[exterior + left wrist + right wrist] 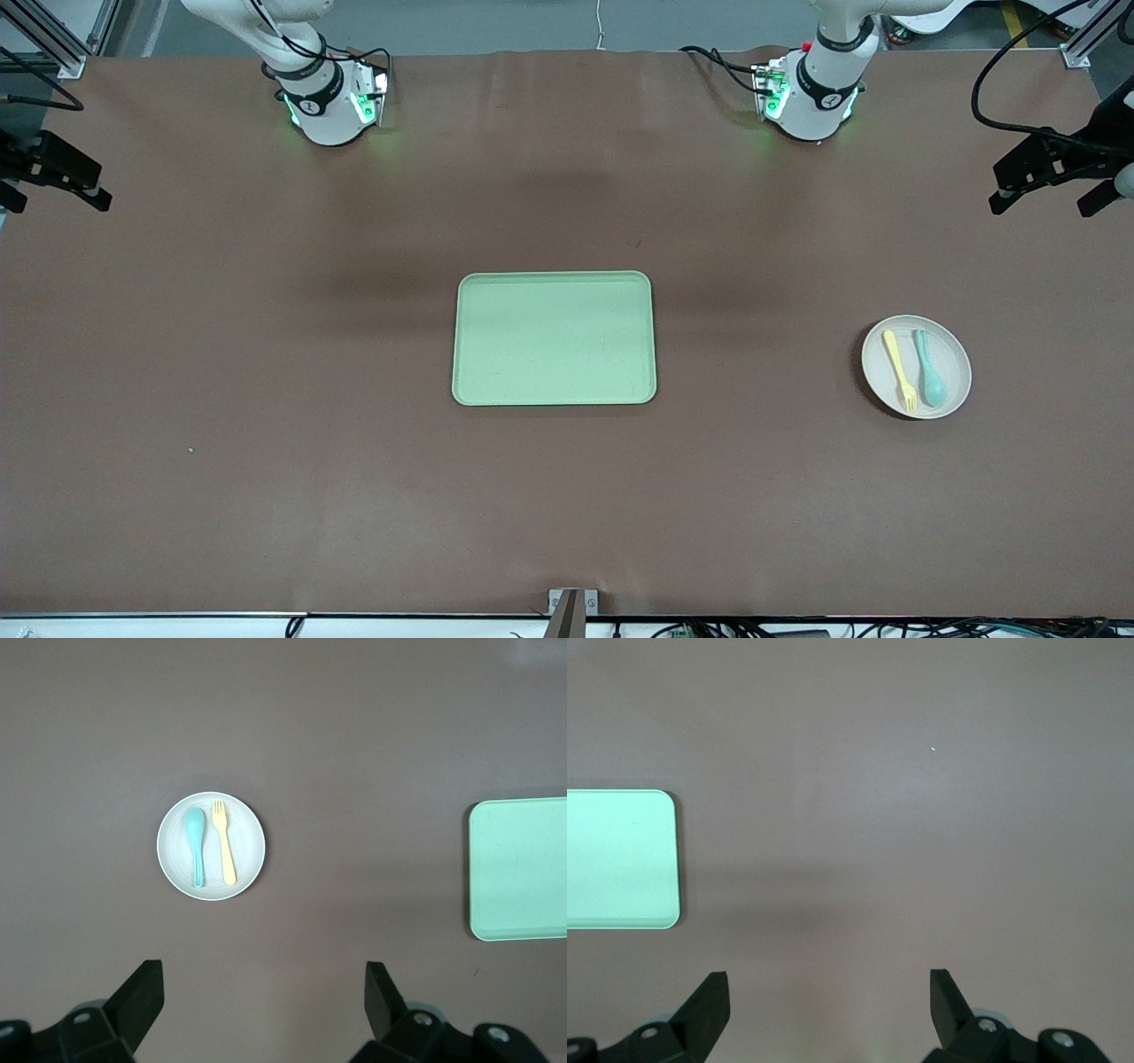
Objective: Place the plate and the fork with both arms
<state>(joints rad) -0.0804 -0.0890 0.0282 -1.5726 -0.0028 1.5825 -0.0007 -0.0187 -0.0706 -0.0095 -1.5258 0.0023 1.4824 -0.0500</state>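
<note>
The beige plate (pixel 955 353) lies on the brown table toward the left arm's end. The pale-yellow fork (pixel 900 369) lies on it beside a teal spoon (pixel 930 370). In the left wrist view the plate (pixel 252 837), fork (pixel 225 853) and spoon (pixel 197 843) show from high above. My left gripper (pixel 264 979) is open and empty, held high in the air (pixel 1041 209) over bare table near the plate. My right gripper (pixel 828 988) is open and empty, held high (pixel 58 204) over the right arm's end of the table.
A light-green rectangular tray (pixel 554 338) lies at the table's middle, also in the left wrist view (pixel 523 868) and right wrist view (pixel 620 859). A tiny green speck (pixel 190 451) lies on the table toward the right arm's end.
</note>
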